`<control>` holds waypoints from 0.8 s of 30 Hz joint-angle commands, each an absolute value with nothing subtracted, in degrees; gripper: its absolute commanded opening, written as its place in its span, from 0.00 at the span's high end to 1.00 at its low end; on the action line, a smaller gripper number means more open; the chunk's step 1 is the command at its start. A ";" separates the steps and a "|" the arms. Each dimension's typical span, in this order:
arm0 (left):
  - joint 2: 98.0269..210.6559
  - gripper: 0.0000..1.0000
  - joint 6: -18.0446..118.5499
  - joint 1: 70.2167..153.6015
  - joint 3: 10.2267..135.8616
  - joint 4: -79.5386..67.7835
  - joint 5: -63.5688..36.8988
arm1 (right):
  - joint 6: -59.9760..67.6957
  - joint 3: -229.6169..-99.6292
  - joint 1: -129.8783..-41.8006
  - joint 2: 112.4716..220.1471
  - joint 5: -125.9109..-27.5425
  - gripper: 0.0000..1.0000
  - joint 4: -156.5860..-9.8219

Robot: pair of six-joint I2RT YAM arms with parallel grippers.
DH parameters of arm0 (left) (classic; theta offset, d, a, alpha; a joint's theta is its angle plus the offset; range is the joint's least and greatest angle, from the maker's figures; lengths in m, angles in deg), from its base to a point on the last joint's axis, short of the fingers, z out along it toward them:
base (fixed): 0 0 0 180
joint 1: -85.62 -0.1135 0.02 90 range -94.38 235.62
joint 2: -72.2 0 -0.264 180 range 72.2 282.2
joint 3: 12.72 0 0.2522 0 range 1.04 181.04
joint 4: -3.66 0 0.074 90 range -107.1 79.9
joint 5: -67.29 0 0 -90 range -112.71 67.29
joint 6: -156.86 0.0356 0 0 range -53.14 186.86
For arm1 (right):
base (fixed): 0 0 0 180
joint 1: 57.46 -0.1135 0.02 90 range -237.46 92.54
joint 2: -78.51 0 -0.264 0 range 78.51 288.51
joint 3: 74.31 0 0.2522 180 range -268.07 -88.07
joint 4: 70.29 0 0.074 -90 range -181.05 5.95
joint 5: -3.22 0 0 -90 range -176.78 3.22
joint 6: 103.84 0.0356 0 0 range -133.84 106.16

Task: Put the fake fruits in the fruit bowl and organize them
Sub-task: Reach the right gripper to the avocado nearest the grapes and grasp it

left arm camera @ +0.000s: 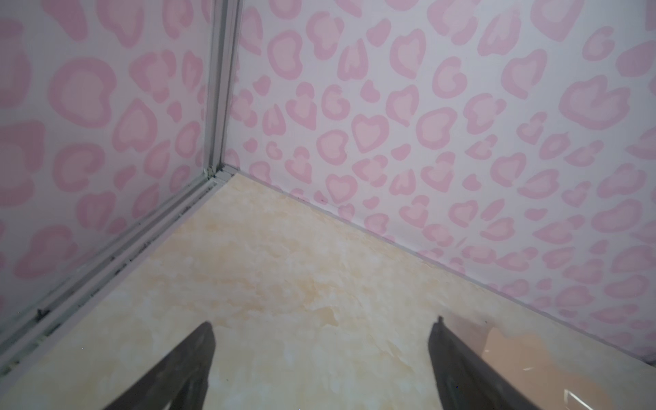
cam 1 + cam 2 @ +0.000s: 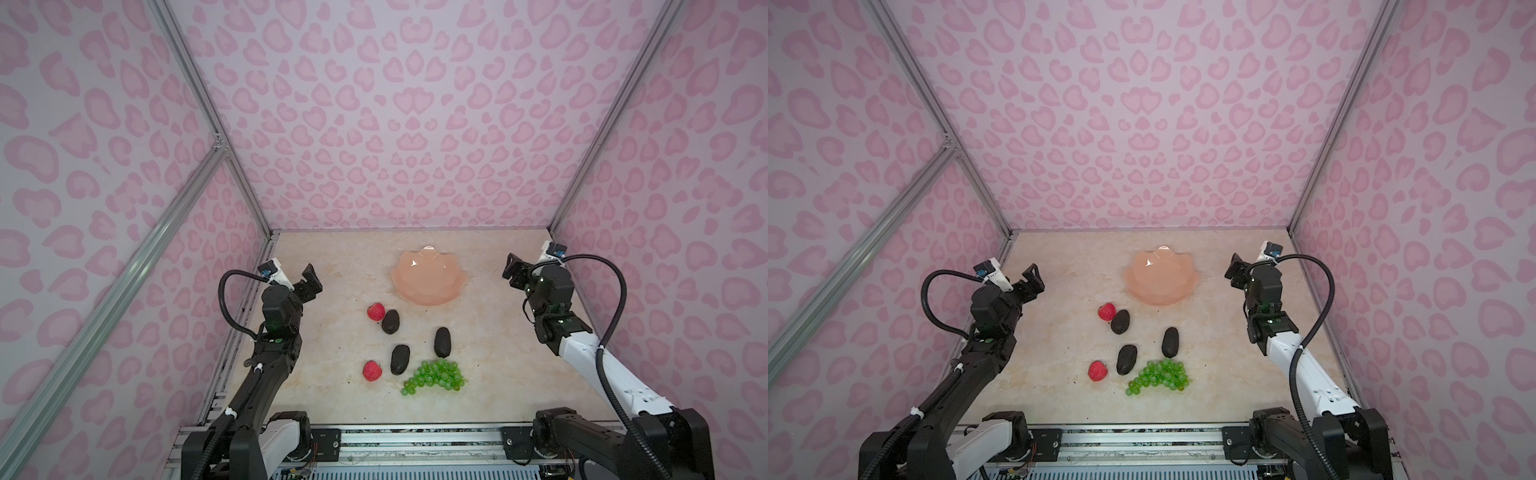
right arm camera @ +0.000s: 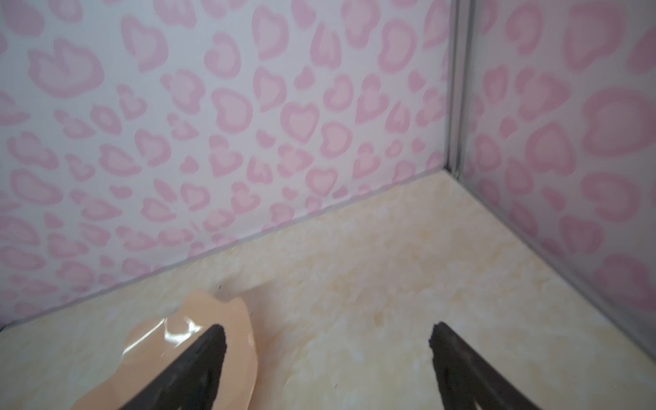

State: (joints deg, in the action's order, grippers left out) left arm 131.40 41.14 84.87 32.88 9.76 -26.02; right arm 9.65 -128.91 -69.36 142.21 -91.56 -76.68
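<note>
The peach-pink fruit bowl (image 2: 428,278) (image 2: 1160,278) stands empty toward the back in both top views. In front of it on the table lie two red strawberries (image 2: 376,311) (image 2: 372,370), three dark avocados (image 2: 390,321) (image 2: 443,342) (image 2: 400,360) and a bunch of green grapes (image 2: 436,376). My left gripper (image 2: 311,282) (image 1: 324,323) hovers open and holds nothing, left of the bowl. My right gripper (image 2: 513,272) (image 3: 328,326) is open and holds nothing, right of the bowl. Part of the bowl (image 3: 152,340) (image 1: 532,362) shows in each wrist view.
Pink-patterned walls (image 2: 395,124) with aluminium frame posts (image 2: 249,195) close in the beige marble table (image 2: 498,374) on three sides. A metal rail (image 2: 415,436) with both arm bases runs along the front edge.
</note>
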 commanded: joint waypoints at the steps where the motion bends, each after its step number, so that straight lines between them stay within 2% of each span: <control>1: 128.97 0.09 34.64 84.83 34.26 -4.47 -18.87 | 15.68 -131.43 -79.79 141.50 -92.52 0.13 -97.64; 5: 125.69 0.11 33.72 84.93 34.63 -8.80 -16.50 | 23.19 -131.27 -97.35 144.07 -102.01 0.13 -105.42; 9: 123.77 0.12 33.83 85.20 35.50 -13.81 -14.71 | 29.31 -130.99 -104.65 151.46 -103.74 0.15 -104.00; 17: 117.42 0.12 34.12 85.58 33.57 -20.56 -15.14 | 32.78 -133.45 -106.25 166.68 -101.41 0.22 -98.63; 21: 115.17 0.12 34.08 85.56 33.23 -23.02 -15.26 | 33.69 -133.48 -106.34 170.91 -100.90 0.33 -97.56; 24: 114.18 0.12 33.99 85.57 33.45 -25.11 -15.35 | 34.15 -132.46 -106.46 169.76 -101.69 0.48 -97.65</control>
State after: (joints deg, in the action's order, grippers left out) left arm 114.98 34.17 85.61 33.40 -22.37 -15.44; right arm 32.68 -133.11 -106.23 170.41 -100.56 -98.01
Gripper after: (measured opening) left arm 0.879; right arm 0.544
